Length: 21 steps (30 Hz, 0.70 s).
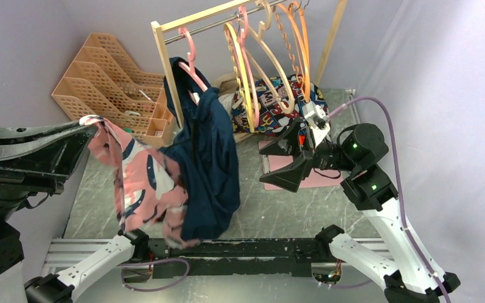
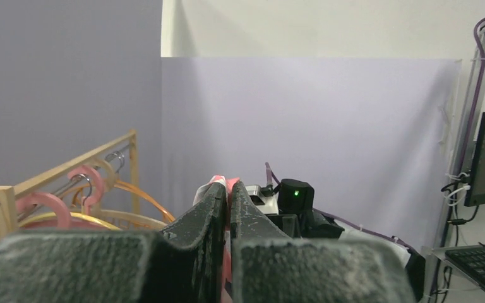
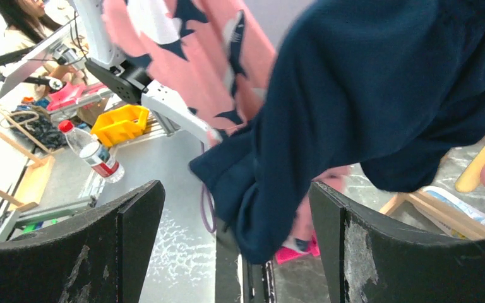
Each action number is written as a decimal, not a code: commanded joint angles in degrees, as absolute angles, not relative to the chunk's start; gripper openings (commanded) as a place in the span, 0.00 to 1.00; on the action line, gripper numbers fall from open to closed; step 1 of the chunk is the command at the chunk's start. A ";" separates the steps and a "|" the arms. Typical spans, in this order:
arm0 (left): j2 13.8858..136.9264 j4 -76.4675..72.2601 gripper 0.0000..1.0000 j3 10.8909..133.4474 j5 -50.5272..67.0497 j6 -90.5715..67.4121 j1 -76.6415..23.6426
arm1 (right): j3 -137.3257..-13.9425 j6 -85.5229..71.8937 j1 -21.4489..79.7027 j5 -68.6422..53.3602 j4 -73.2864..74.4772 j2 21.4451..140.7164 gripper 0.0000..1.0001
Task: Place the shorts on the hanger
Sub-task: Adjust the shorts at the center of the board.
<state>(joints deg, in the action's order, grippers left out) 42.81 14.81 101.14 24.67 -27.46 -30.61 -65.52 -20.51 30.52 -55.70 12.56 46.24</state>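
Top external: left jaws pinch the shorts [image 1: 140,183], right jaws spread wide.

Soft salmon-pink shorts [image 1: 142,183] printed with navy and white blotches hang in mid-air at the left, lifted by one upper corner, with the crumpled fabric draping diagonally down and to the right. A thin pale yellow plastic hanger [image 1: 249,123] hangs from the clothes rail further right. It is bare and apart from the shorts.

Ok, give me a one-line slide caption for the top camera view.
Pink shorts hang from the shut left claw beside a navy garment; the open right claw faces them.
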 commanded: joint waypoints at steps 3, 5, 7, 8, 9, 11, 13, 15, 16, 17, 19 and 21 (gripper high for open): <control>42.36 13.52 0.07 101.04 19.42 -22.43 -31.11 | -64.94 -23.38 31.11 -56.51 8.61 47.06 0.89; 41.35 14.80 0.07 100.99 16.93 -21.64 -31.11 | -65.27 -22.39 31.32 -55.98 9.67 47.11 0.89; 40.65 16.63 0.07 101.26 14.58 -18.49 -31.11 | -65.52 -21.76 31.62 -55.73 10.45 47.17 0.89; 40.41 17.33 0.07 101.48 13.45 -17.77 -31.11 | -65.55 -21.58 31.81 -55.65 10.68 47.20 0.89; 40.14 17.85 0.07 101.59 12.38 -17.24 -31.11 | -65.59 -21.50 31.88 -55.52 10.84 47.32 0.89; 39.76 18.80 0.07 101.54 9.99 -16.27 -31.11 | -65.57 -21.45 32.03 -55.10 11.17 47.65 0.89; 39.65 19.62 0.07 101.16 8.48 -15.52 -31.11 | -65.76 -21.35 32.27 -54.45 11.66 48.23 0.89; 39.73 20.45 0.07 100.32 6.81 -14.93 -31.11 | -66.34 -21.27 32.72 -53.27 12.46 49.21 0.88; 39.73 20.74 0.07 99.69 6.18 -14.68 -31.11 | -66.86 -20.85 33.15 -52.12 13.46 49.87 0.87; 39.65 20.96 0.07 98.91 5.82 -14.53 -31.11 | -67.86 -20.21 33.71 -50.54 14.70 50.57 0.86; 39.43 20.97 0.07 96.66 5.18 -14.42 -31.11 | -70.17 -18.41 35.83 -46.23 17.29 52.51 0.84; 38.94 20.48 0.07 93.94 4.90 -14.56 -31.11 | -72.59 -16.70 39.23 -39.71 19.16 53.95 0.82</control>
